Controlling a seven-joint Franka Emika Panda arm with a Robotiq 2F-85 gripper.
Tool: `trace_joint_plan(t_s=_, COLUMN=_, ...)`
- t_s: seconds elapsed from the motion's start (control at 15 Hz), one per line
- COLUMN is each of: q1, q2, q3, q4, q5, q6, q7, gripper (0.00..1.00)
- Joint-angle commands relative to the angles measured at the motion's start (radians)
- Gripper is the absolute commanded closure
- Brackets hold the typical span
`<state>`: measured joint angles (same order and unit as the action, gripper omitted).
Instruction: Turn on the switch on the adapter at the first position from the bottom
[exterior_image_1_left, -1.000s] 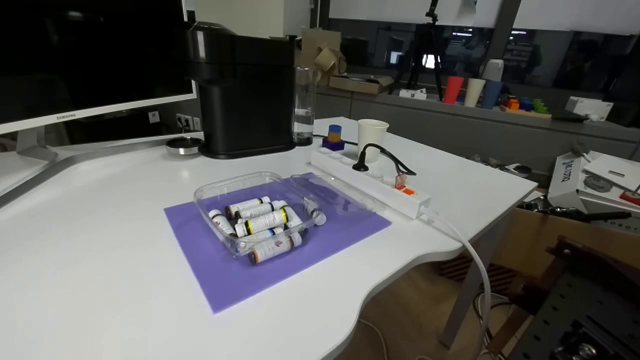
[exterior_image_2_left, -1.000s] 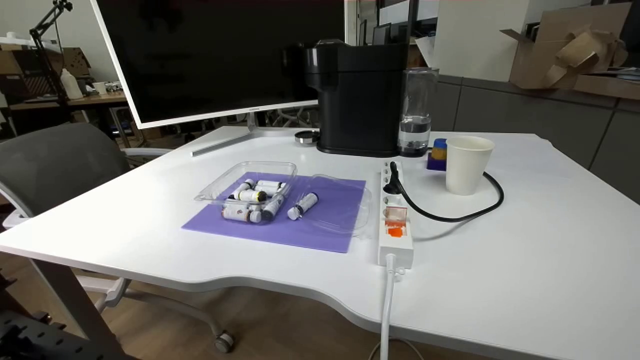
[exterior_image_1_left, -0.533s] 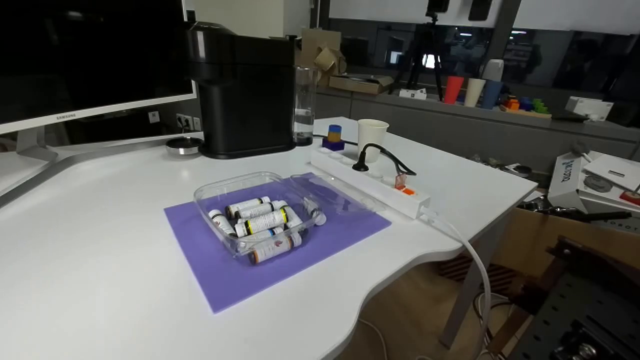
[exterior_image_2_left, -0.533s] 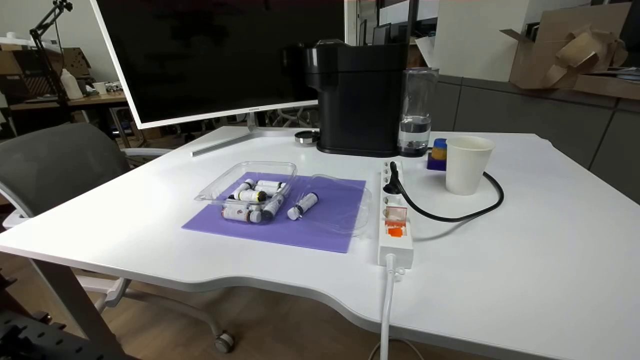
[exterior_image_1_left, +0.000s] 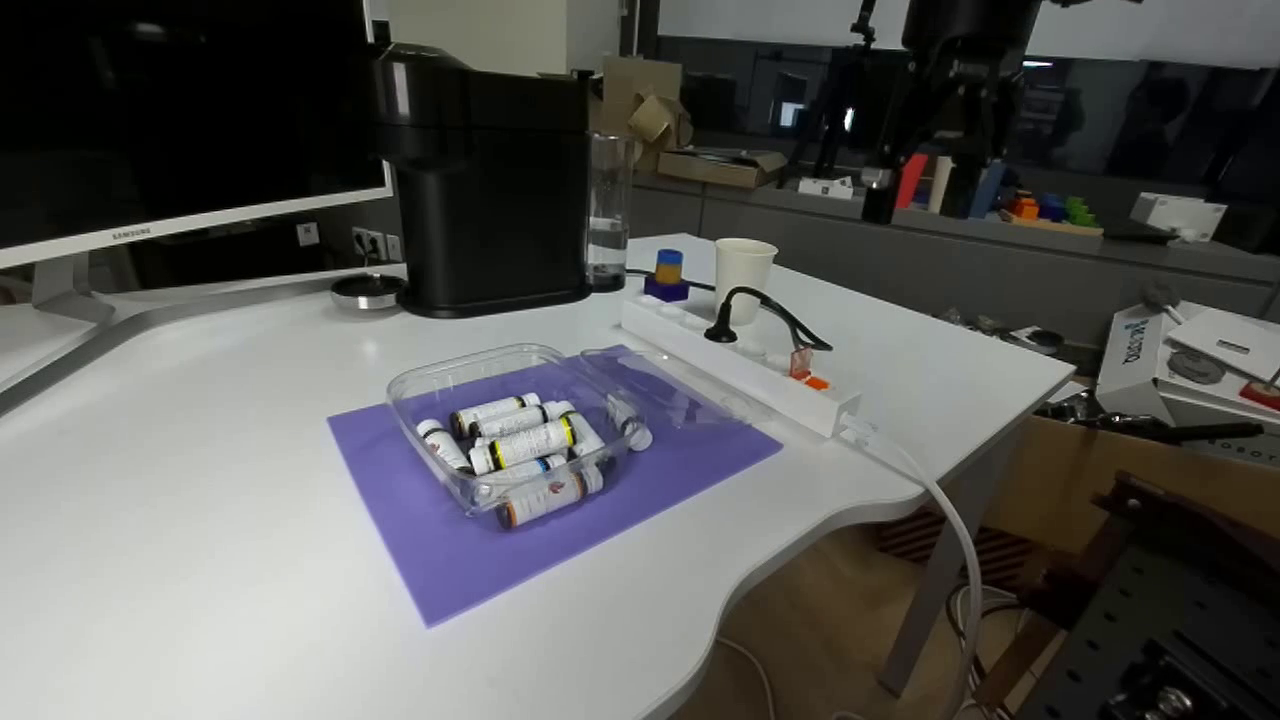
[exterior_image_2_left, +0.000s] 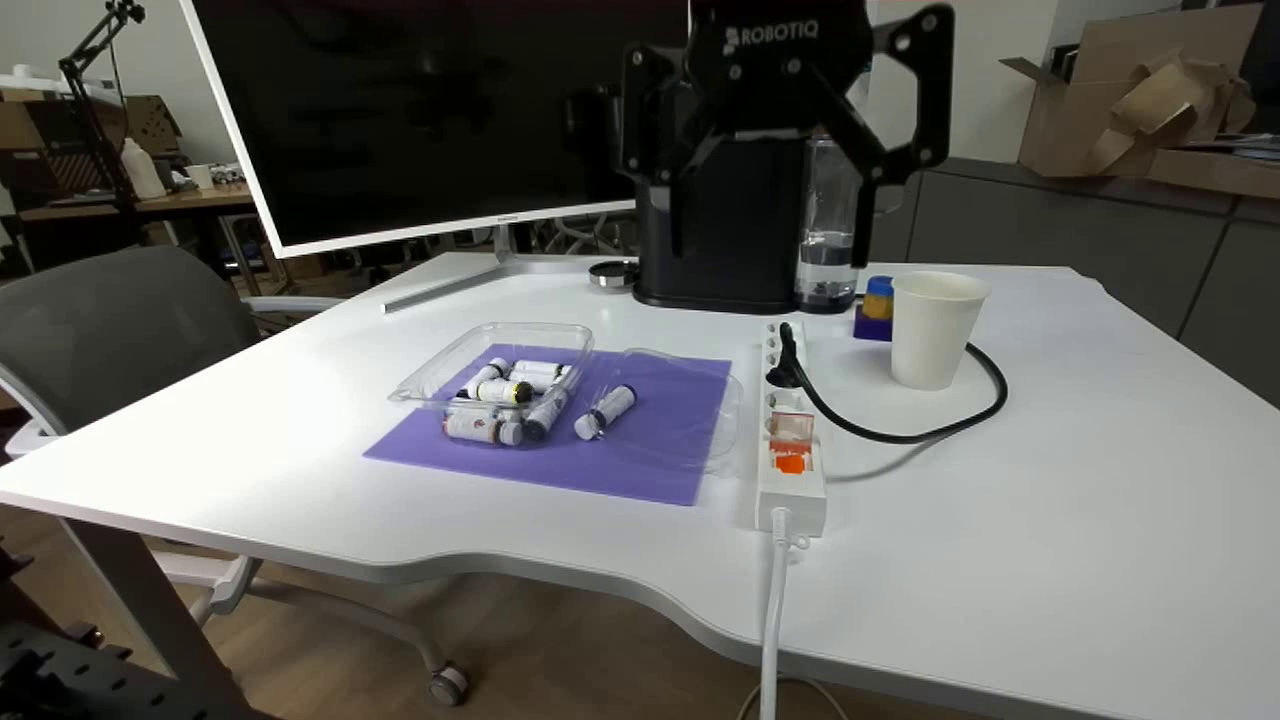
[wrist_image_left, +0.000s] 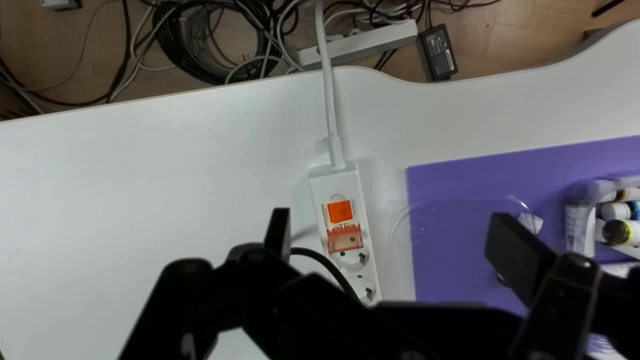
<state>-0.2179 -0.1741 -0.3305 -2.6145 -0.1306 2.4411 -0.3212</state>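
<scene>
The adapter, a long white power strip, lies on the table in both exterior views and the wrist view. Near its corded end is an orange switch. A clear reddish cover stands flipped up beside the switch. A black plug sits in a socket farther along. A white cord runs off the table edge. My gripper is open and empty, high above the table. In the wrist view its fingers are wide apart, with the strip seen between them.
A purple mat beside the strip bears a clear tray of small bottles and a clear lid. A paper cup, stacked blocks and a black cable stand on the strip's other side. A coffee machine stands behind.
My gripper has come down into both exterior views from above; earlier only dark tips showed at the top of an exterior view. The strip and the other objects have not moved.
</scene>
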Motion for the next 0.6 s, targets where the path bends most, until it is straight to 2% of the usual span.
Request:
trace_joint_plan(t_s=0.0, q1=-0.015, q2=0.015, q3=0.015, q4=0.004, q5=0.007, q6=0.002, q7=-0.002, gripper=0.0)
trace_joint_plan(t_s=0.07, q1=-0.014, q2=0.021, q3=0.016, q4=0.007, q5=0.012, q6=0.002, q7=-0.002, gripper=0.0)
trace_joint_plan(t_s=0.2, q1=-0.025, q2=-0.008, q3=0.038, q4=-0.021, q5=-0.061, q6=0.038, q7=0.061, gripper=0.0)
trace_joint_plan(t_s=0.47, q1=-0.04, q2=0.092, q3=0.046, q4=0.021, q5=-0.106, q6=0.092, q7=0.094, gripper=0.0)
trace_joint_plan(t_s=0.53, q1=-0.043, q2=0.12, q3=0.045, q4=0.033, q5=-0.113, q6=0.109, q7=0.091, gripper=0.25)
